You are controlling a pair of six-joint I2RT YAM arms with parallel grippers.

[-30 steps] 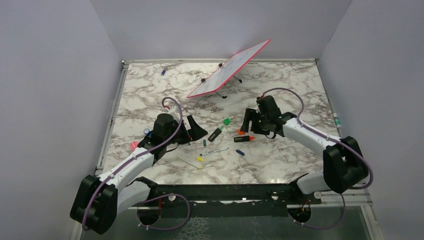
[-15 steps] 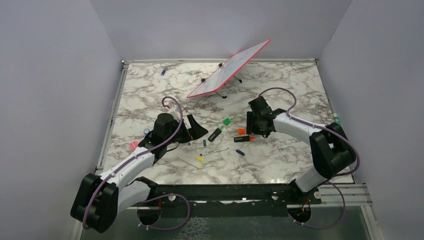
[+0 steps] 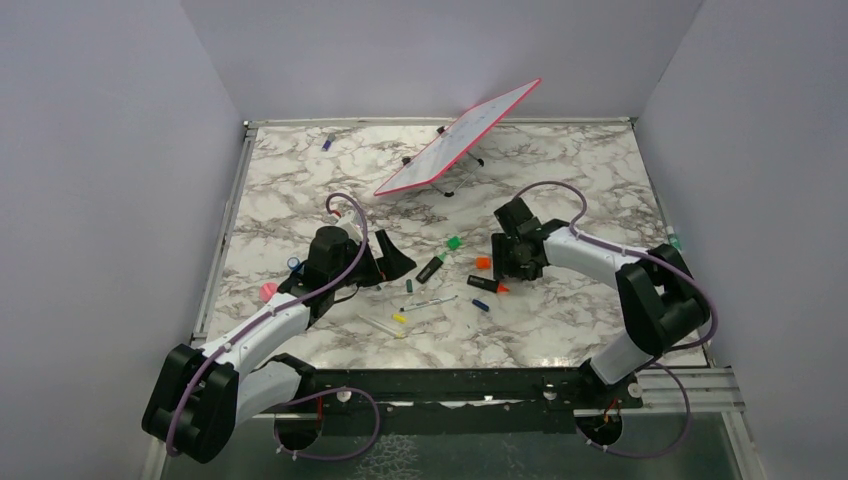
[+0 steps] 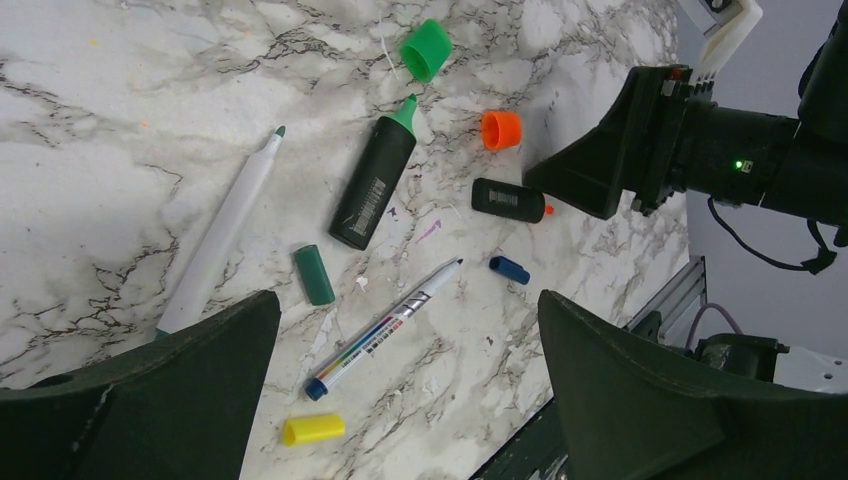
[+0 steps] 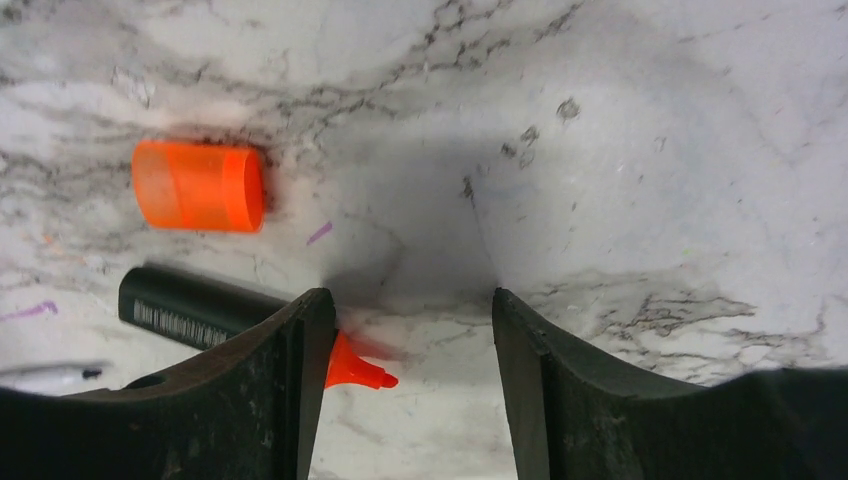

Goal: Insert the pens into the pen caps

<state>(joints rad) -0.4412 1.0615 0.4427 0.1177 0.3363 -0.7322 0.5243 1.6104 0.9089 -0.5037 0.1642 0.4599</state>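
Note:
My right gripper [image 5: 410, 300] is open and down at the table. Its left finger [image 5: 290, 380] covers the front of a black highlighter [image 5: 190, 312], whose orange tip [image 5: 358, 370] pokes into the gap. An orange cap [image 5: 198, 186] lies just beyond. My left gripper [image 4: 408, 300] hangs wide open above a white pen with a blue end [image 4: 385, 328], a yellow cap [image 4: 312, 429], a dark green cap [image 4: 314, 274] and a blue cap [image 4: 509, 269]. Farther off lie a green-tipped black highlighter [image 4: 375, 180], a green cap [image 4: 427, 48] and a white pen with a green tip [image 4: 222, 240].
A tilted red-rimmed whiteboard [image 3: 458, 138] stands on a small stand at the back. A small blue item [image 3: 327, 142] lies far left at the back, and a pink one [image 3: 268, 291] beside the left arm. Grey walls close in three sides.
My right gripper has swung toward the near side, dropped onto the orange highlighter and narrowed its jaws. The highlighter has turned slightly. The left arm has not moved.

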